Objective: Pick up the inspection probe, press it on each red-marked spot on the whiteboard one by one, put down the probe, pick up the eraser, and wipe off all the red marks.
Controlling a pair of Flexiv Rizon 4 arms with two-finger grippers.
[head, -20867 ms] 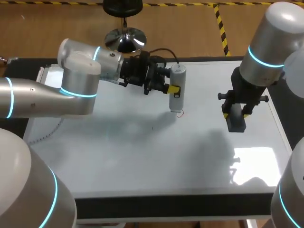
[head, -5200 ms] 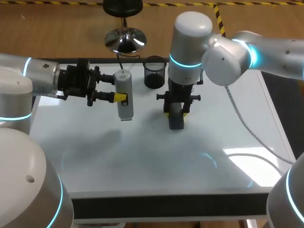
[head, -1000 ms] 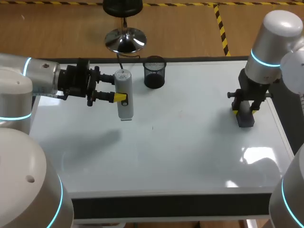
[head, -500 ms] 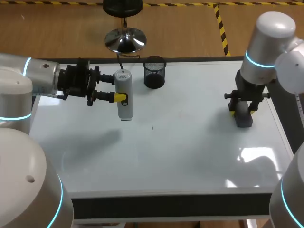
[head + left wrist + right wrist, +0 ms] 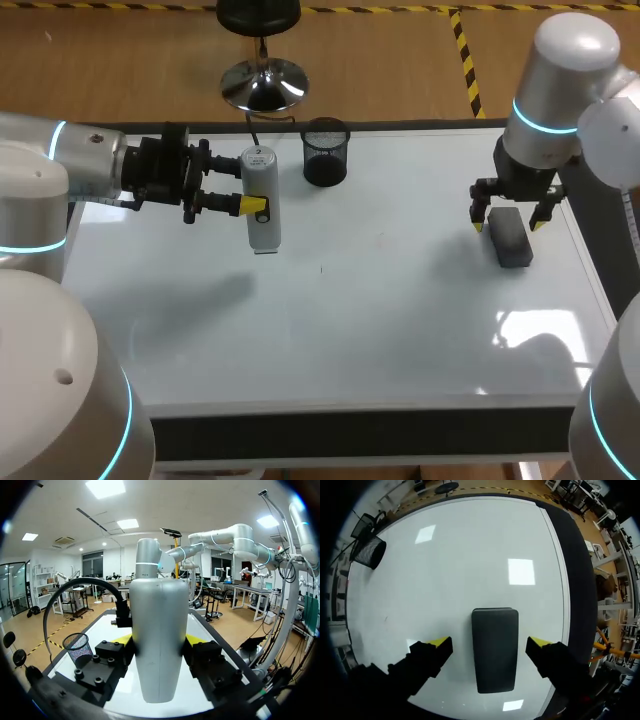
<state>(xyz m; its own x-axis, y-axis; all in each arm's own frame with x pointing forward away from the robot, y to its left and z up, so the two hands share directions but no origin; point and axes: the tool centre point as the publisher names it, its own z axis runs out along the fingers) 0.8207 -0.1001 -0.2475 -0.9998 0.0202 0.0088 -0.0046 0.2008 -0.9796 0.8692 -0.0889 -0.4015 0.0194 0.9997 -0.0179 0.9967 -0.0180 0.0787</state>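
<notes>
The right gripper [image 5: 489, 643] has just let go of the dark grey block eraser [image 5: 510, 239]. Half a second ago its yellow-tipped fingers were clamped on the block; now they stand spread wide on either side, touching nothing. The eraser lies flat on the glossy whiteboard [image 5: 330, 340] near its right edge, directly under the gripper.

That release suggests the wiping is finished, since no red mark stands out on the white surface. Two tiny specks [image 5: 321, 268] remain near the middle of the board, though they are too small to tell leftover ink from dirt.

Further back, the left gripper [image 5: 255, 206] has moved sideways and is clenched on the silver-grey cylindrical inspection probe [image 5: 159, 635]. It holds the probe upright over the board's far left part, so the probe has not been put down as the task asks.

Beyond it, a black wire-mesh cup [image 5: 324, 152] stands by the far edge, and what it contains cannot be made out. The probe's lower tip is visible in the left wrist view, and whether it clears the board cannot be told from above.
</notes>
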